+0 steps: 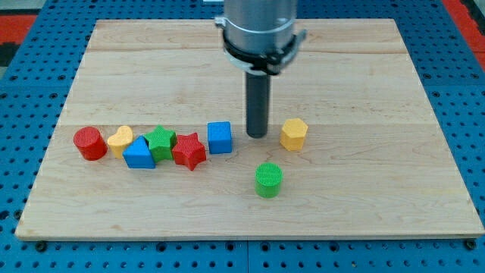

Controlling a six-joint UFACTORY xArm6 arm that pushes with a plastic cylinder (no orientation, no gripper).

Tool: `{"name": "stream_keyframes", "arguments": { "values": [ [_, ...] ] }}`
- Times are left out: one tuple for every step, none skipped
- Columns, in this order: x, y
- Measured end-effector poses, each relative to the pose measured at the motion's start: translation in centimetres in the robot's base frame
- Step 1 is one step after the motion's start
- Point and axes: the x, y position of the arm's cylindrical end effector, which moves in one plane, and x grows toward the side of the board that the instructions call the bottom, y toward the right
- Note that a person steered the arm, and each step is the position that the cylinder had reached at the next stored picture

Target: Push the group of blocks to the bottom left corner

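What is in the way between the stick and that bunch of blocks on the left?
Nothing visible. My tip sits just to the view's right of the blue cube, the nearest block of the group, with only bare board between. The yellow block and green cylinder lie on the tip's other side.

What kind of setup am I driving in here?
Probably a lab pushing bench: a pale wooden board on a blue perforated base, small coloured blocks like the red star, and my tip between blue cube and yellow hexagon.
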Motion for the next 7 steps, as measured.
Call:
{"name": "stream_keyframes", "arguments": {
  "values": [
    [1.1, -4.8],
    [-0.5, -10.0],
    [-1.2, -10.0],
    [-0.4, -6.0],
    [0.8, -10.6],
    [1.1, -17.1],
    [1.7, -19.4]
  ]
}}
